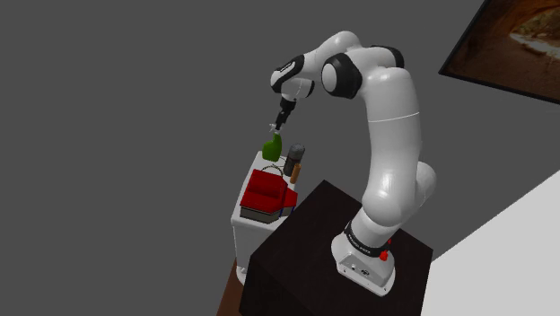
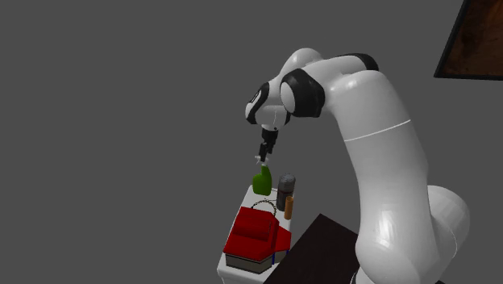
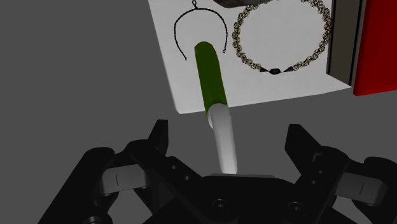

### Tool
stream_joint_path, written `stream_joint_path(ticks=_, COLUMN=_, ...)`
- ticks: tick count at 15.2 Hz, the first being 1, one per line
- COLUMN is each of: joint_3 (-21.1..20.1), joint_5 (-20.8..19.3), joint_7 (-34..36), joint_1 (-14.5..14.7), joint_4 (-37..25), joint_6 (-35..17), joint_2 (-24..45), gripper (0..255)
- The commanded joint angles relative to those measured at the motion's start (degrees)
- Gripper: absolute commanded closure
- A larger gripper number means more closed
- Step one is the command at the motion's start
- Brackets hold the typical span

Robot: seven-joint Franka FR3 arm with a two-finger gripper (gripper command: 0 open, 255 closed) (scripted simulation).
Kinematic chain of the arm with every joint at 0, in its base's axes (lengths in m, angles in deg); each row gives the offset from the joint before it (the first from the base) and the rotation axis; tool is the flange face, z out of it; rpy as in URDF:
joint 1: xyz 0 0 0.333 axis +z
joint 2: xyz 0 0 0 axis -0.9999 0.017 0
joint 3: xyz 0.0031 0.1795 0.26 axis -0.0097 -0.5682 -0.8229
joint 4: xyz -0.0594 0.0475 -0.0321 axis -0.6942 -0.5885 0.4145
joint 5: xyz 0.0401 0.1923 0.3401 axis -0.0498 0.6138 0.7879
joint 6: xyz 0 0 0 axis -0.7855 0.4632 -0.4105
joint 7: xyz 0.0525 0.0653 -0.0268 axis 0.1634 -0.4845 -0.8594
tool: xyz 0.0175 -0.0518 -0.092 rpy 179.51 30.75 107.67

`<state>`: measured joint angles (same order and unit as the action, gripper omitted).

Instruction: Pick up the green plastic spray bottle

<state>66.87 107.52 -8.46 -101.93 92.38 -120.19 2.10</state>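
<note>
Shown with end effector (image 3: pixel 229 130) spread, untouching, around green spray bottle (image 3: pixel 210 70) on bench (image 3: pixel 280 35); probably light, stiff, slick, best pinched at its white neck (image 3: pixel 224 140).

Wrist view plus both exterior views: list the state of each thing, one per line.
Black two-finger gripper: fingers open, touching nothing.
Green spray bottle with white top: upright on the white table, top between the fingers, unheld.
Beaded necklace: lying flat on the table.
Dark cylindrical can: upright.
</note>
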Motion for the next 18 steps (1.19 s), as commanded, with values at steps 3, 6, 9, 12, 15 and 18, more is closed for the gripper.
stream_joint_path(ticks=3, joint_3=-0.9, joint_5=0.8, joint_7=-0.8, joint_1=-0.7, joint_4=-0.4, joint_6=-2.1, joint_2=3.0, gripper=0)
stream_joint_path(ticks=6, joint_3=-1.1, joint_5=0.8, joint_7=-0.9, joint_1=-0.9, joint_4=-0.4, joint_6=-2.4, joint_2=3.3, gripper=0)
stream_joint_path(ticks=9, joint_3=-0.9, joint_5=0.6, joint_7=-0.9, joint_1=-1.3, joint_4=-1.4, joint_6=-1.3, joint_2=3.2, gripper=255)
stream_joint_path(ticks=12, joint_3=-0.7, joint_5=0.4, joint_7=-1.1, joint_1=-1.5, joint_4=-1.5, joint_6=-0.7, joint_2=2.8, gripper=255)
stream_joint_path(ticks=15, joint_3=-0.8, joint_5=0.6, joint_7=-1.2, joint_1=-1.5, joint_4=-1.3, joint_6=-1.2, joint_2=3.1, gripper=255)
stream_joint_path(ticks=18, joint_3=-1.0, joint_5=0.2, joint_7=-0.4, joint_1=-0.8, joint_4=-0.3, joint_6=-1.5, joint_2=2.2, gripper=255)
